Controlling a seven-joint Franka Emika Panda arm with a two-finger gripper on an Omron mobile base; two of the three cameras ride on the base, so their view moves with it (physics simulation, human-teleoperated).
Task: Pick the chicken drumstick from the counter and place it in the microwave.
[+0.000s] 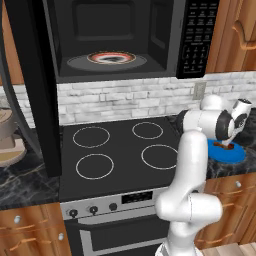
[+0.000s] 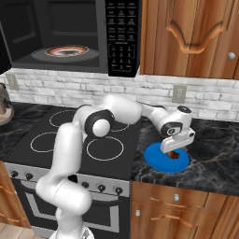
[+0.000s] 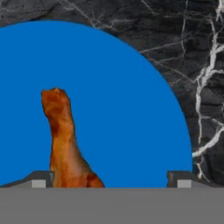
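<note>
Black and boxy, the microwave (image 1: pixel 120 40) hangs open above the stovetop (image 1: pixel 117 150), its door (image 1: pixel 30 85) swung wide to the left and a red-rimmed plate (image 1: pixel 112 58) on the turntable, with bare floor around it. Right of the stove, the veined dark counter (image 2: pixel 214 154) carries a blue plate (image 2: pixel 165 158) near its front edge. On that plate lies the chicken drumstick (image 3: pixel 65 140), reddish-brown, narrow at the bone end and broader toward the hand. The gripper (image 3: pixel 109 179) hangs low over it, fingers spread apart; the drumstick sits close against one fingertip, leaving clear blue plate toward the other.
</note>
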